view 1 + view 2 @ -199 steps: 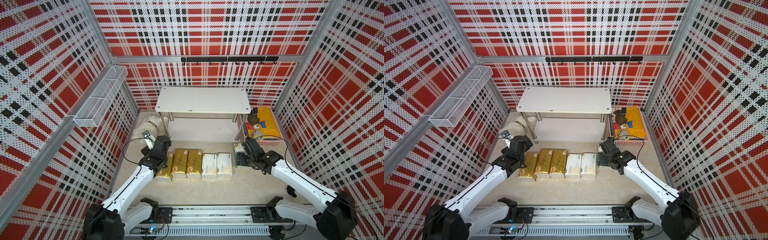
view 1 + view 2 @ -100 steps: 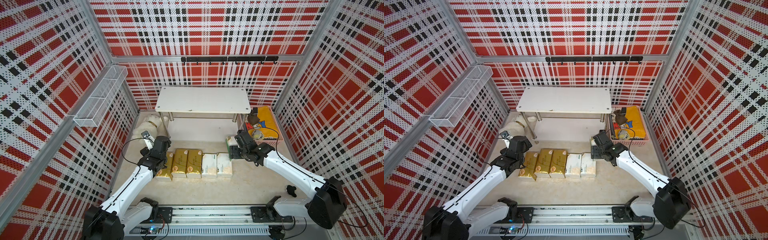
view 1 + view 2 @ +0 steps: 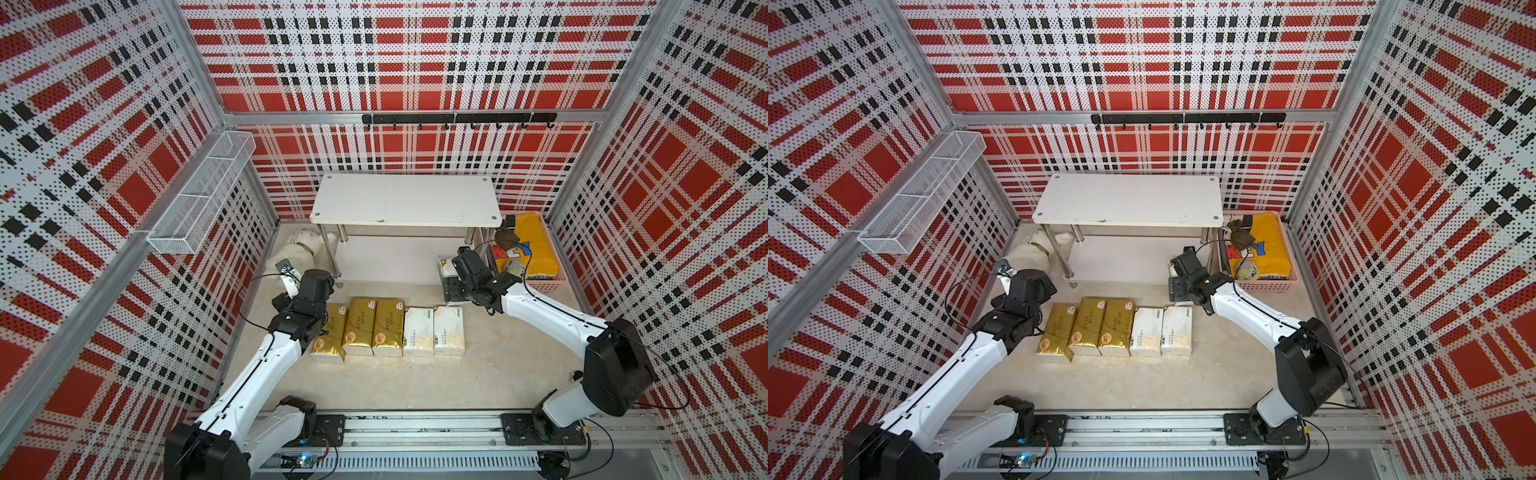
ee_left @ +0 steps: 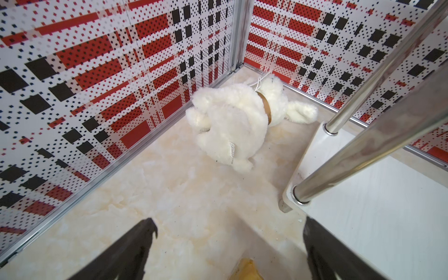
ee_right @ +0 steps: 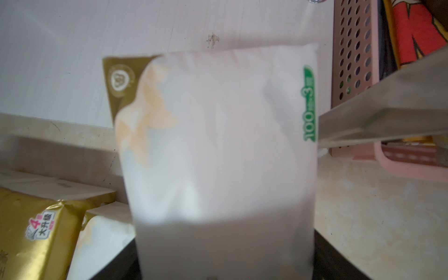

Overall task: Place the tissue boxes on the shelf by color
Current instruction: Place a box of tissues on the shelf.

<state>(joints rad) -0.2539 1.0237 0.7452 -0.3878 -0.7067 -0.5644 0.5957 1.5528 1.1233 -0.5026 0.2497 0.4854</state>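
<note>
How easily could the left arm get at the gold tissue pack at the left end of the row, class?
Probably easily. The left gripper is open and empty, right above that gold tissue pack's far end, with nothing between them; the plush toy and shelf leg lie beyond.

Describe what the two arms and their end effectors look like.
Both arms, left arm and right arm, have glossy white links with black joint housings and black wrists. A thin black cable loops out from each wrist. The left end effector has two black tapered fingers; the right end effector is black too, mostly hidden.
</note>
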